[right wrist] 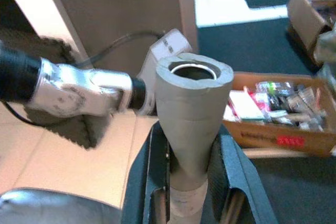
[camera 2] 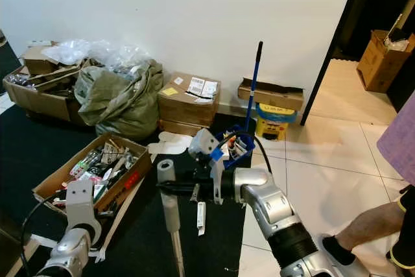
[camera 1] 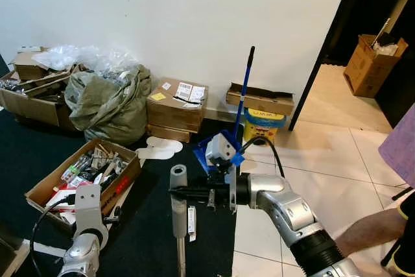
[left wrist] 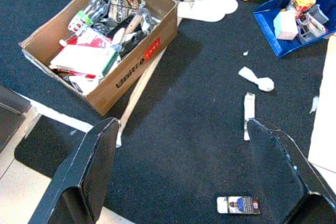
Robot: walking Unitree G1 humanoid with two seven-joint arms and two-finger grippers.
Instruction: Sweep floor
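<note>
— Black carpet (camera 1: 162, 238) covers the near floor, meeting pale glossy tiles (camera 1: 324, 180) on the right; a white wall (camera 1: 162, 17) runs behind. What stands along it?

— Cardboard boxes (camera 1: 176, 105), a stuffed grey-green sack (camera 1: 107, 102), a yellow tub (camera 1: 263, 125), and a blue-handled tool (camera 1: 245, 89) leaning upright. A dark doorway (camera 1: 363, 30) opens at the far right.

— And on the carpet?

— An open box of clutter (camera 1: 81, 180), a blue tray (left wrist: 294, 17) of small items, white slippers (camera 1: 159, 147), and scattered scraps, including a small card (left wrist: 239, 204).

— Where is the sweeping tool?

— A grey pole, probably the broom handle (camera 1: 178, 205), stands upright at the centre. The right gripper (camera 1: 188, 191) reaches across and its black fingers (right wrist: 157, 182) clench it just below the flared top.

— The other arm?

— The left gripper (left wrist: 194, 182) hangs high over the carpet, fingers spread wide, grasping nothing.

— Anyone nearby?

— A person's leg (camera 2: 369, 225) stands on the tiles at the right edge.
</note>
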